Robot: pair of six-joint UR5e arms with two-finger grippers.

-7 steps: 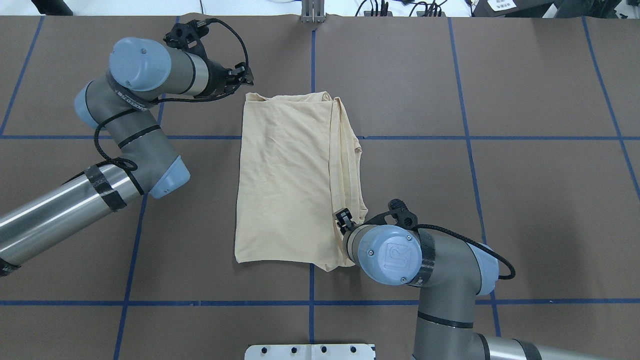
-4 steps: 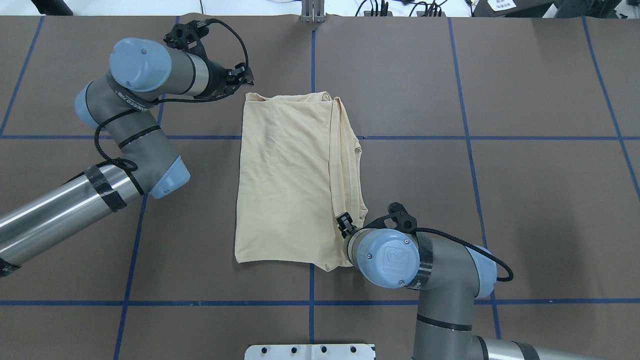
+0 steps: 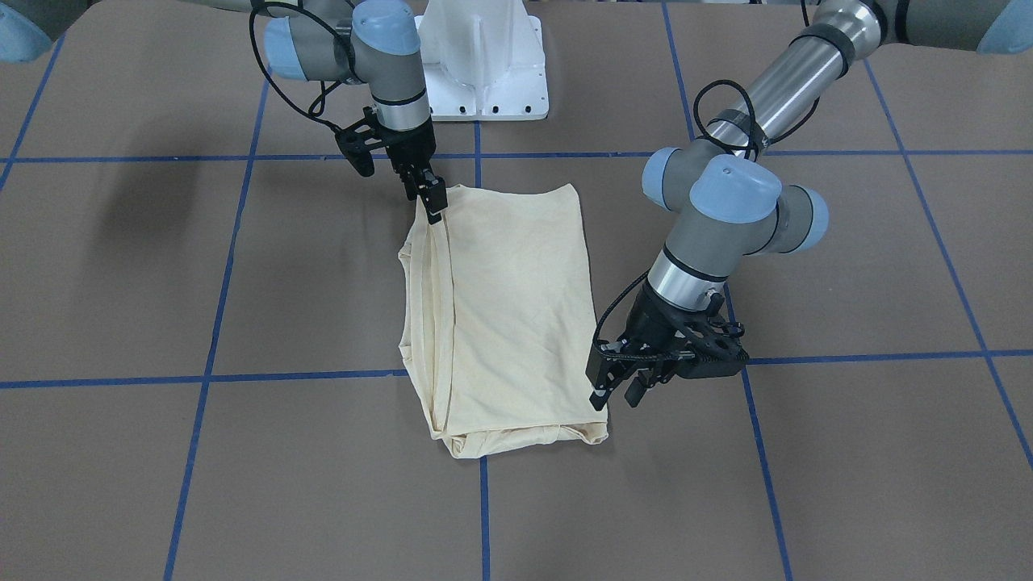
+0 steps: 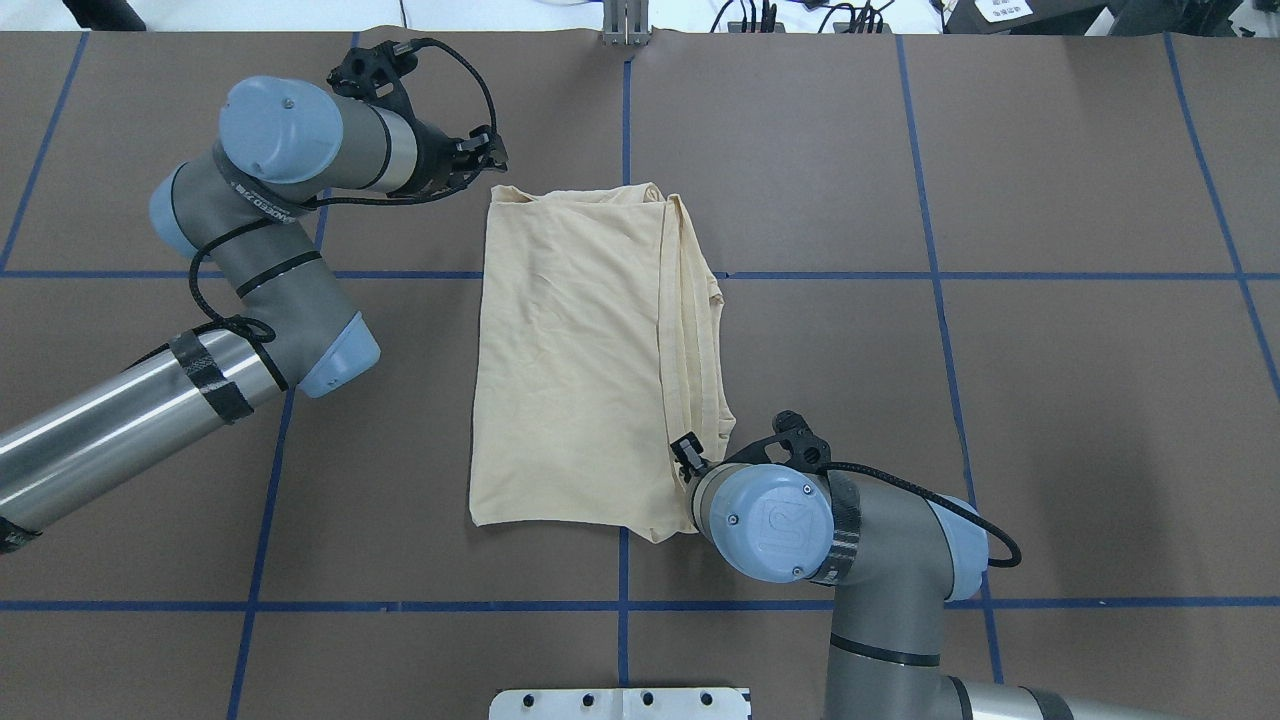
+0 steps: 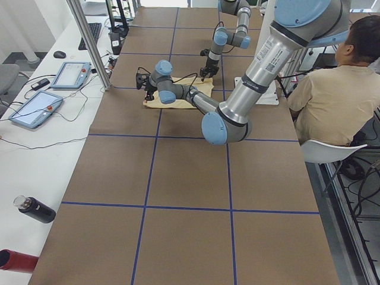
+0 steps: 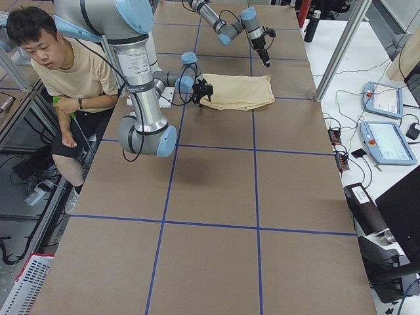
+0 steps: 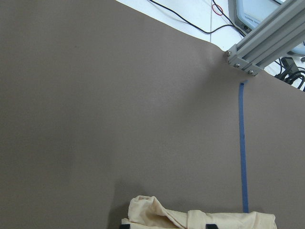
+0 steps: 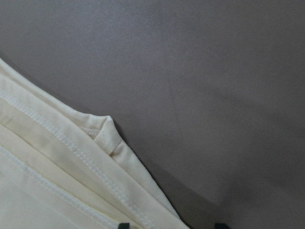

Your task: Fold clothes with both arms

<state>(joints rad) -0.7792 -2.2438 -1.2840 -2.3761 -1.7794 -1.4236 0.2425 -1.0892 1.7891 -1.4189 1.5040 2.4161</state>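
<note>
The cream-yellow shirt lies folded into a long rectangle at the table's middle, print and label hidden; it also shows in the front view. My left gripper hovers at the shirt's far left corner, jaws open, as the front view shows. The left wrist view shows that corner between the fingertips. My right gripper is at the shirt's near right edge, low over it. In the right wrist view the hemmed edge lies under open fingertips, one over cloth, one over table.
The white pedestal base stands at the robot's side of the brown table with blue tape lines. An aluminium post stands at the far edge. A seated person and teach pendants show in the side views.
My right arm's wrist has shifted slightly toward the robot's side and the gripper has moved a little along the shirt's edge. The left gripper and the shirt have stayed in place.
</note>
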